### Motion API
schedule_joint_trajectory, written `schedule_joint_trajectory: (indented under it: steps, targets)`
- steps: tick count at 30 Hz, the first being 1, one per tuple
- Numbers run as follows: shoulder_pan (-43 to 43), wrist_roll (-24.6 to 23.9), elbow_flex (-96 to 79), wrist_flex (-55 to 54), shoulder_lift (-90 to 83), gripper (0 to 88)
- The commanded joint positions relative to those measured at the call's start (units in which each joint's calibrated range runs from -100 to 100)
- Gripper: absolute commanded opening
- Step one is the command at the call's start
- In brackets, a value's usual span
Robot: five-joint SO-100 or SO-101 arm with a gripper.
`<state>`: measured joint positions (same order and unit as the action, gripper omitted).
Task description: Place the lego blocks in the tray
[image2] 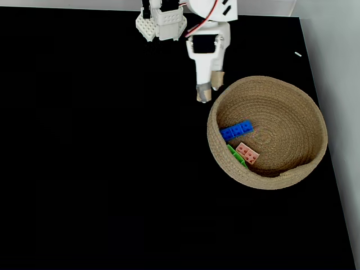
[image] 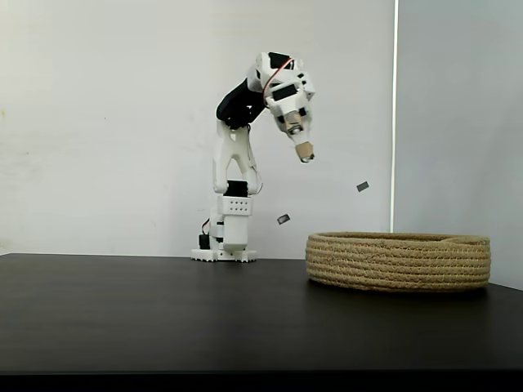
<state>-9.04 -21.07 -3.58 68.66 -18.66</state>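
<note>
The tray [image2: 269,183], a wide coiled tan rope basket, sits on the black table at the right of the fixed view from above. All three lego blocks lie inside it near its left wall. The blue one [image2: 236,130] is nearest the arm, and the green one [image2: 235,157] and the pink one [image2: 247,153] lie side by side below it. My gripper [image2: 208,90] hangs just outside the tray's upper-left rim, slightly open with nothing between its fingers. From the side, the gripper [image: 305,153] is held high, well above and left of the tray [image: 398,262].
The arm's white base [image: 224,254] stands at the table's far edge, left of the tray. The black table [image2: 95,157] stretches wide to the left and front. Its right edge [image2: 336,169] runs close past the tray. Two small grey marks [image: 362,186] are on the wall.
</note>
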Motion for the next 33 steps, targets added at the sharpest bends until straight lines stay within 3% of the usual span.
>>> schedule_joint_trajectory:
  steps: [1, 7, 10, 14, 28, 33]
  targets:
    - [9.53, 4.84, -17.81, -7.64, -19.95, 0.2]
    - [15.47, 10.60, -53.47, -20.38, -45.74, 0.2]
    - [14.32, 13.43, -65.23, -15.05, -57.18, 0.2]
    - [13.74, 15.04, -70.52, -5.72, -64.32, 0.2]
    - [13.49, 19.68, -89.76, -4.31, -80.14, 0.2]
    - [11.43, 19.10, -90.22, -4.31, -80.14, 0.2]
